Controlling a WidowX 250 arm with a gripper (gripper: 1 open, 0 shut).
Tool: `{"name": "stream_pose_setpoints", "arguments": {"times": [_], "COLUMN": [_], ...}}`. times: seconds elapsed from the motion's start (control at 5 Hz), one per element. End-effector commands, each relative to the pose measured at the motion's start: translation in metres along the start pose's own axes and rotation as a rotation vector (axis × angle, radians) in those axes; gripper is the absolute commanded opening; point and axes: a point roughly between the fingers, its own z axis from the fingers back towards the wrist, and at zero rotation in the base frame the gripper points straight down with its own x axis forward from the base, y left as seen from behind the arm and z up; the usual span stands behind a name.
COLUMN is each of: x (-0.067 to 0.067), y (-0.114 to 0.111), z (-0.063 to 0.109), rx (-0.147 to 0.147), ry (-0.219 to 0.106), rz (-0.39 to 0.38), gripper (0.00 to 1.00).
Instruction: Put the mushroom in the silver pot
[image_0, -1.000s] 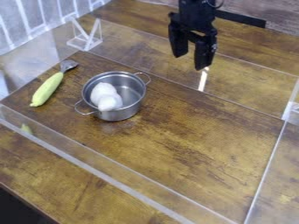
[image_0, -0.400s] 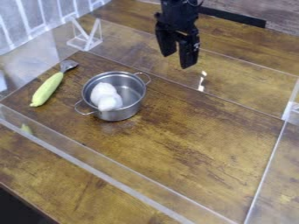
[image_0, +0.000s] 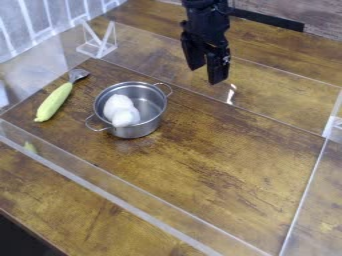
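The white, egg-like mushroom (image_0: 120, 110) lies inside the silver pot (image_0: 150, 121), a small shiny round pot with two loop handles standing left of centre on the wooden table. My black gripper (image_0: 206, 60) hangs in the air up and to the right of the pot, pointing down. Its fingers (image_0: 217, 65) stand apart and hold nothing.
A yellow-green corn cob (image_0: 54, 101) lies left of the pot. A clear plastic wall (image_0: 201, 240) rims the table along its front and sides. A clear stand (image_0: 96, 42) sits at the back left. Bare wood (image_0: 227, 160) stretches right of the pot.
The gripper has shifted a little to the left and rolled slightly since the earliest frame. Pot, mushroom and corn have not moved.
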Motion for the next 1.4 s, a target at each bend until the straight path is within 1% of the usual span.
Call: {"name": "stream_pose_setpoints", "arguments": {"times": [0.0, 0.4, 0.8, 1.2], "x": [0.005, 0.013, 0.001, -0.011], "y": [0.004, 0.004, 0.011, 0.029], "z": [0.036, 0.034, 0.019, 0.009], "rx": [0.046, 0.044, 0.047, 0.031], "ry": [-0.073, -0.069, -0.054, -0.041], "rz": [0.012, 0.009, 0.097, 0.054], "gripper": [1.00, 1.00, 1.00, 1.00]}}
